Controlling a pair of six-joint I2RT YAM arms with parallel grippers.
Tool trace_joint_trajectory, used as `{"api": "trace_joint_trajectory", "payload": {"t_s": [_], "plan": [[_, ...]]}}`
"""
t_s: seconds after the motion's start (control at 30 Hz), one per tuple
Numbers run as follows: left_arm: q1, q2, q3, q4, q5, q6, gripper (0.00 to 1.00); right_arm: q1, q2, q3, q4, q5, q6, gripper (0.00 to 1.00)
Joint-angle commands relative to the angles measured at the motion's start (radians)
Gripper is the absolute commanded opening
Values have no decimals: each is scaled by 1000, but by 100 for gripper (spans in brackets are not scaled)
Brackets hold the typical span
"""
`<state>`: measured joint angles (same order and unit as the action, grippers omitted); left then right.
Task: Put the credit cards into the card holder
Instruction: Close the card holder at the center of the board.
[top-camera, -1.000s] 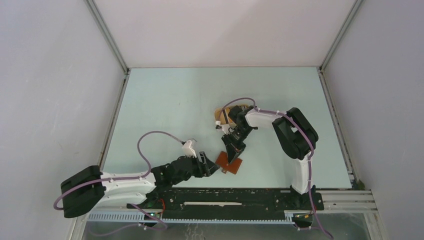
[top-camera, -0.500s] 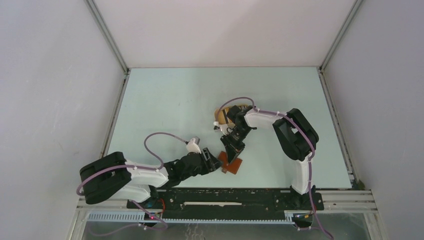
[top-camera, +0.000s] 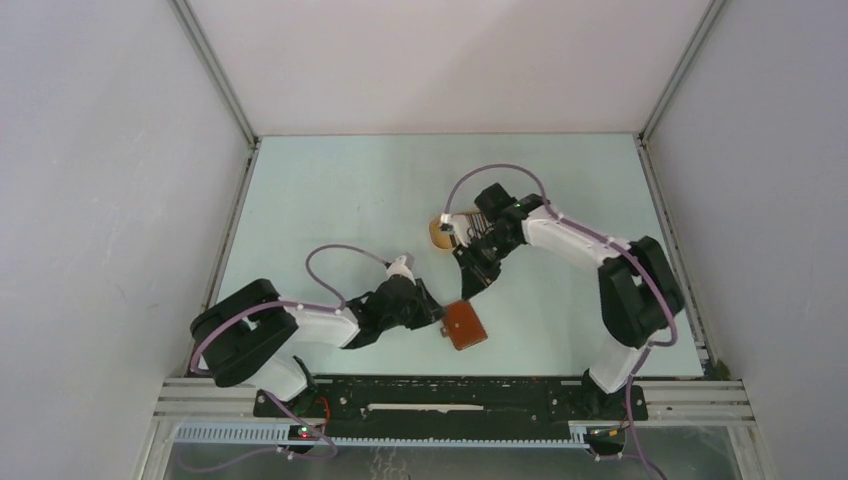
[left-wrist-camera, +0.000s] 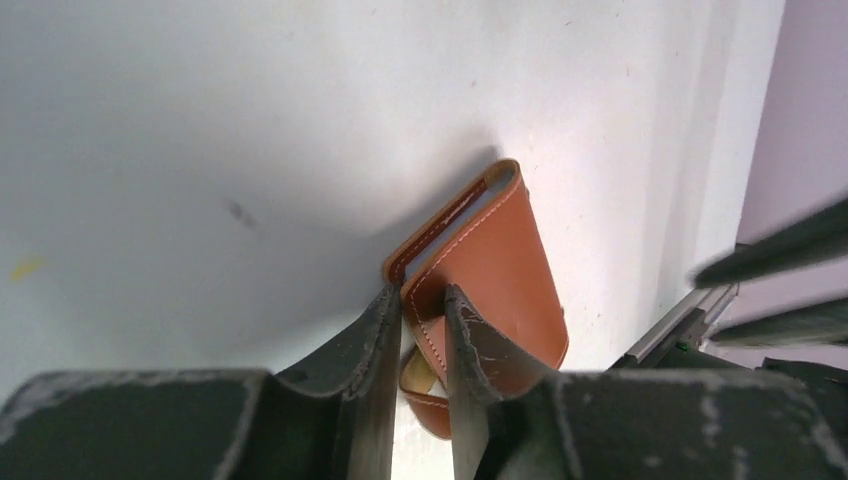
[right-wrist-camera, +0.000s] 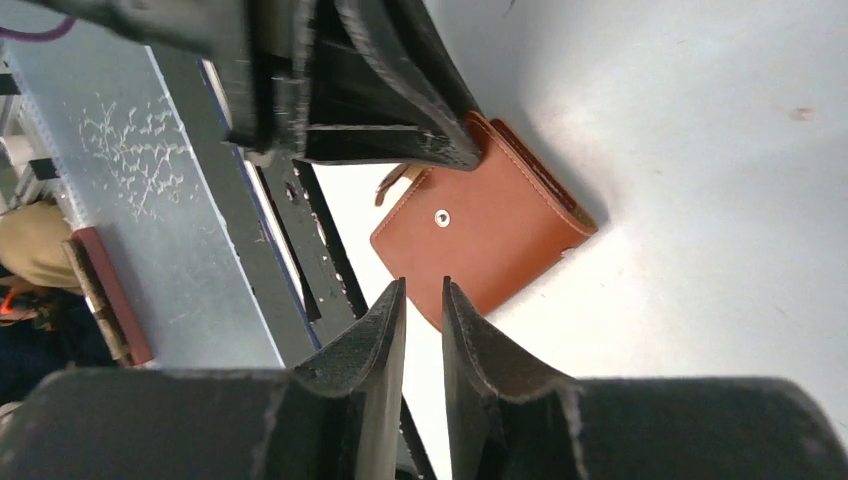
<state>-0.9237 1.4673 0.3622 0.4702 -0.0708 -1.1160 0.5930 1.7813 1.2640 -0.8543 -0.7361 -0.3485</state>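
The reddish-brown card holder (top-camera: 464, 325) lies folded on the table near the front edge, and its snap shows in the right wrist view (right-wrist-camera: 441, 217). My left gripper (top-camera: 437, 317) is at its left edge. In the left wrist view the gripper (left-wrist-camera: 422, 300) is shut on the edge of the upper cover of the holder (left-wrist-camera: 500, 260), parting the two covers slightly. My right gripper (top-camera: 472, 282) hangs above and behind the holder. In its own view the gripper (right-wrist-camera: 423, 290) has the jaws a narrow gap apart and empty. The credit cards are partly hidden behind the right wrist.
The tan oval tray (top-camera: 438, 232) sits mid-table, mostly covered by the right wrist. The black rail and metal frame (top-camera: 450, 395) run along the front edge just in front of the holder. Grey walls enclose the table on three sides.
My right gripper has drawn back from the card holder toward the tray and its arm has straightened out. My left arm has swung in closer. The holder now lies uncovered.
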Motion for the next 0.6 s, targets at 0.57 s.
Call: {"api": "trace_joint_trajectory", "payload": {"t_s": [0.57], "plan": [[75,-42,369,-394,6,457,33,-55,-666,-413,122,-164,-781,51]]}}
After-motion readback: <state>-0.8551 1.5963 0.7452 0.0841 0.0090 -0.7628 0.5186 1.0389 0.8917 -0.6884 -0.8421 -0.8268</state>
